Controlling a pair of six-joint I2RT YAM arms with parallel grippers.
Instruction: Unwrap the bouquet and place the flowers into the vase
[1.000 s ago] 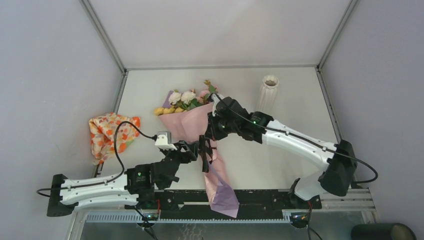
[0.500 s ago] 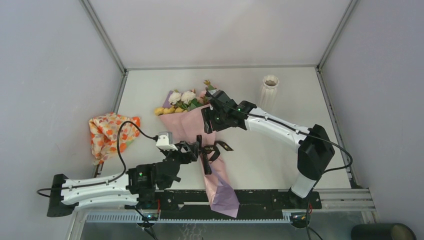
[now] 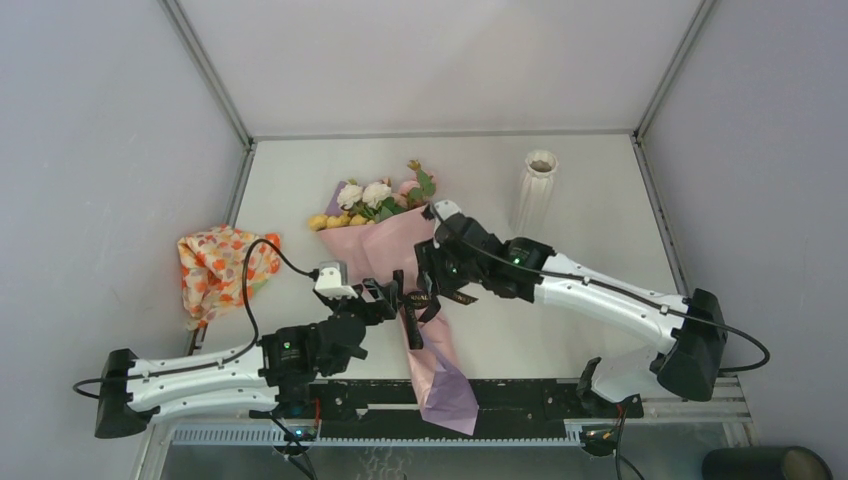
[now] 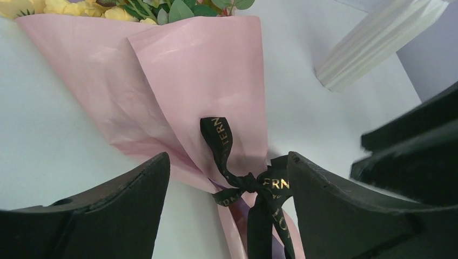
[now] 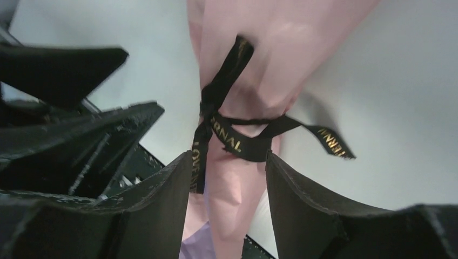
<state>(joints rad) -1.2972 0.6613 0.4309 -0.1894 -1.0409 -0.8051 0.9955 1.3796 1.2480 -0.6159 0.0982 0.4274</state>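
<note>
The bouquet (image 3: 385,245) lies on the table, a pink and lilac paper cone with its flowers (image 3: 375,198) at the far end. A black ribbon (image 4: 246,183) with gold letters is knotted round the narrow waist. My left gripper (image 4: 228,159) is open, one finger on each side of the knot, touching nothing. From the right, my right gripper (image 5: 227,156) hangs open over the same waist, just above the ribbon (image 5: 237,143), with pink paper between its fingers. The white ribbed vase (image 3: 537,188) stands upright at the back right, also seen as the vase (image 4: 378,43) in the left wrist view.
An orange floral-patterned cloth (image 3: 220,268) is bunched at the left wall. The bouquet's lilac paper tail (image 3: 445,385) overhangs the near rail. Both grippers crowd the same spot, the right gripper's fingers (image 4: 410,145) close beside the left one.
My right gripper has opened, swung up toward the flowers and come back down over the ribbon. One ribbon end now trails to the right. The left jaws widened slightly.
</note>
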